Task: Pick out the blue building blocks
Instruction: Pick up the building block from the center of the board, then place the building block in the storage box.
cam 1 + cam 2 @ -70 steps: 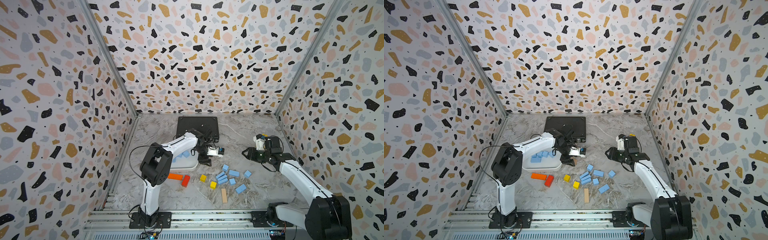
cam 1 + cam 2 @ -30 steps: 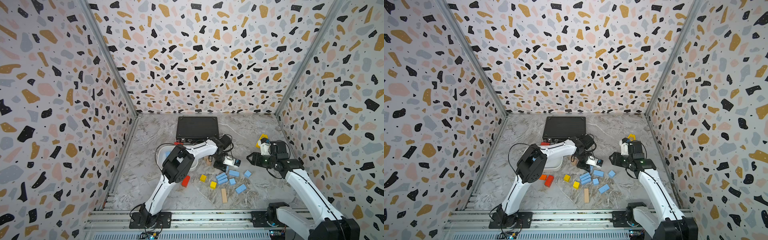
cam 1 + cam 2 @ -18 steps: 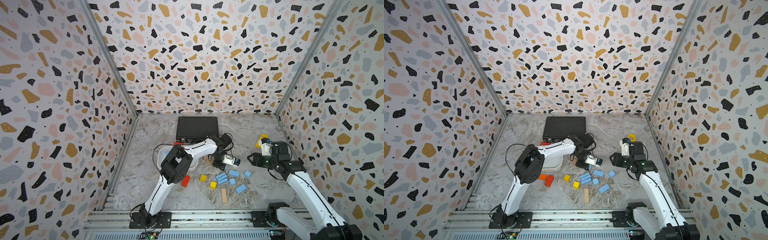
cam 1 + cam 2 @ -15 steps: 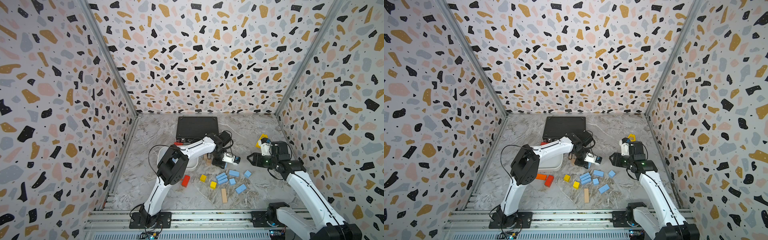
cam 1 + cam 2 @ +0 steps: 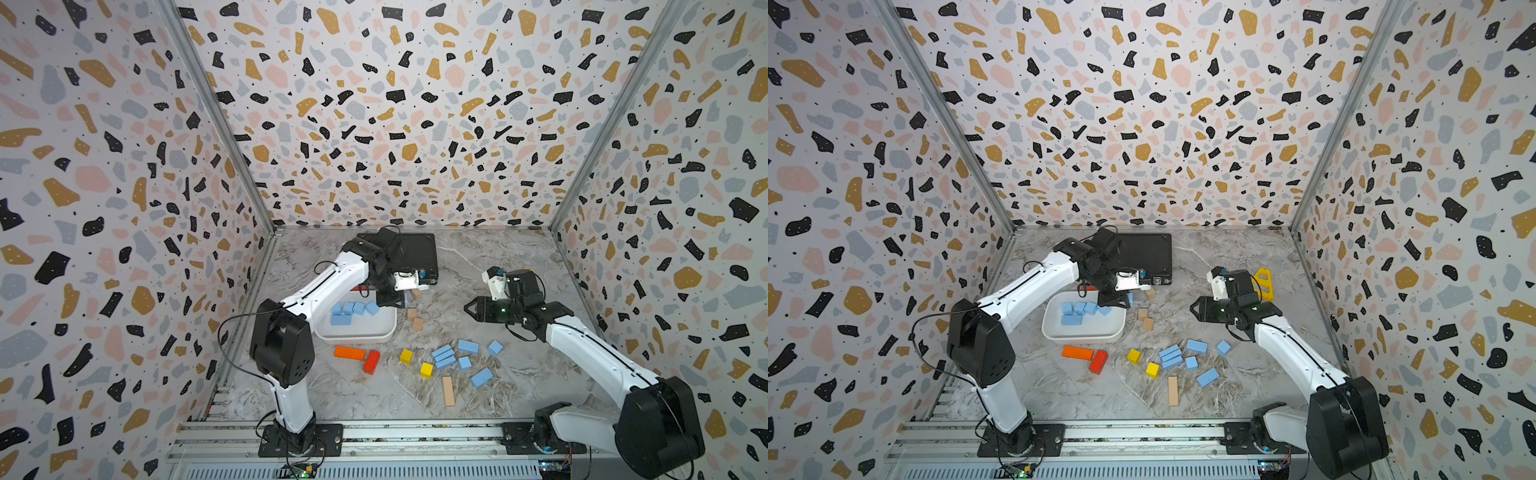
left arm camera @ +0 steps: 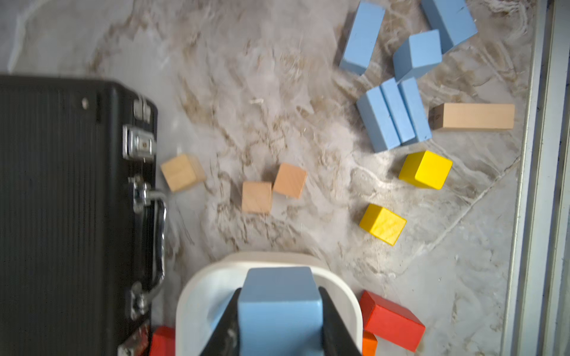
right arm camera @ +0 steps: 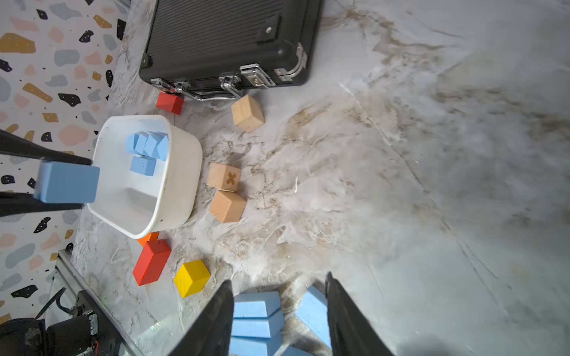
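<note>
My left fingers [image 5: 392, 300] are clamped on one blue block [image 6: 279, 305], held over the rim of the white tub [image 5: 353, 336], inside which several more blue blocks [image 5: 349, 309] lie. My right fingers [image 5: 467, 308] stand apart with nothing between them, raised above the bench [image 5: 519, 257]. The loose blue blocks [image 5: 446, 357] lie clustered on it just beside two yellow cubes [image 5: 406, 356].

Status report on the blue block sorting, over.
Left gripper shut on a blue block, over the white bin's edge. Right gripper open, empty, near the loose blue blocks. Nothing blocking the bin.
</note>
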Controlling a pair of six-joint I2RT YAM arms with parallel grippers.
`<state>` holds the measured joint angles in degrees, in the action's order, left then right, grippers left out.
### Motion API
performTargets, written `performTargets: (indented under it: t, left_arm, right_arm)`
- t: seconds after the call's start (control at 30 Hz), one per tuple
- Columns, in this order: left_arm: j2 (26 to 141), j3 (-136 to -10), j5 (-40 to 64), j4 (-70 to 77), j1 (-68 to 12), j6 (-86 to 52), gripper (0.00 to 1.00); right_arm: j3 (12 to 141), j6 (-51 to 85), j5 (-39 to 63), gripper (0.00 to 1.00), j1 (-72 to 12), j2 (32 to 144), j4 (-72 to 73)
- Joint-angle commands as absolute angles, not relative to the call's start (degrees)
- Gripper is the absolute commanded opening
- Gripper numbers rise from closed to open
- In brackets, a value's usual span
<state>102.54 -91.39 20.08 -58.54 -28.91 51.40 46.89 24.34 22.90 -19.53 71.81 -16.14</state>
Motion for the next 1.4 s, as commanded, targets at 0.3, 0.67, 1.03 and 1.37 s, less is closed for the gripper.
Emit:
performTargets:
  t: [0.3, 0.67, 1.03, 1.37]
  left_arm:
    - [100.58, -75.20, 17.79, -47.30, -22.06, 61.33, 0.25]
    - [108.40, -76.67, 20.23, -39.64, -22.15, 63.56, 0.26]
    - [111.88, -78.30, 21.18, -38.15, -22.68, 63.89, 0.31]
    - [111.91, -78.97, 18.95, -38.15, -22.76, 63.61, 0.49]
  right_arm:
    - [51.50, 26.73, 21.37, 0.50, -24.08, 76.85, -12.25]
    - [50.89, 26.99, 20.17, 0.50, -24.79, 75.46, -14.19]
    - [50.27, 26.94, 20.00, 0.50, -24.96, 74.82, -14.72]
    - [50.19, 26.43, 19.48, 0.51, -25.30, 74.53, -15.61]
